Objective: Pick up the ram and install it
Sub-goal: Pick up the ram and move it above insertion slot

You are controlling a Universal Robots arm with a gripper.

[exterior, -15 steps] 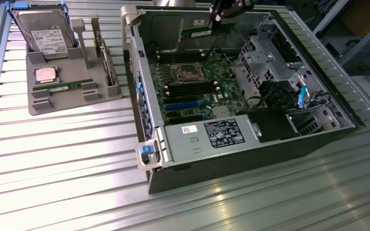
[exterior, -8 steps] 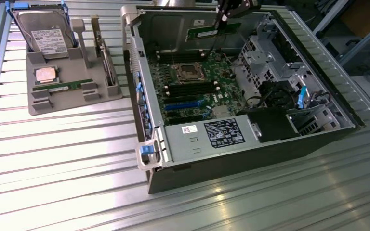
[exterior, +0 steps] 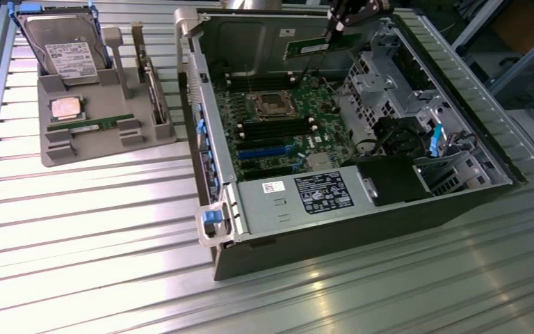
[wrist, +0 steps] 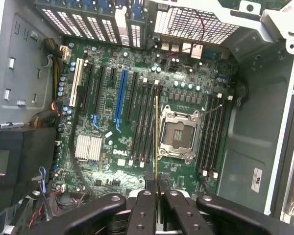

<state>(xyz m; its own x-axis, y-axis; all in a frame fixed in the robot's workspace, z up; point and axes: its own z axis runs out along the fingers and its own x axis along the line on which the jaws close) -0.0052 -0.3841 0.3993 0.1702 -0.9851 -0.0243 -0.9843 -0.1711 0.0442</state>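
Note:
My gripper (exterior: pixel 338 28) hangs above the far end of the open computer case (exterior: pixel 213 167), shut on the ram (exterior: pixel 318 46), a slim green stick held level above the motherboard (exterior: pixel 281 129). In the wrist view the ram (wrist: pixel 157 132) appears edge-on as a thin line running out from between the black fingers (wrist: pixel 145 208) of my gripper (wrist: pixel 157 188). It hangs over the dark memory slots (wrist: pixel 144 122) beside the empty processor socket (wrist: pixel 179 134), well above the board and not touching it.
A grey tray (exterior: pixel 53 149) on the exterior view's left holds a hard drive (exterior: pixel 67 52), a square silver processor chip (exterior: pixel 66 108), another green ram stick (exterior: pixel 86 126) and an upright card (exterior: pixel 151 83). Drive cages (exterior: pixel 388 76), cables and the power supply (exterior: pixel 318 191) crowd the case.

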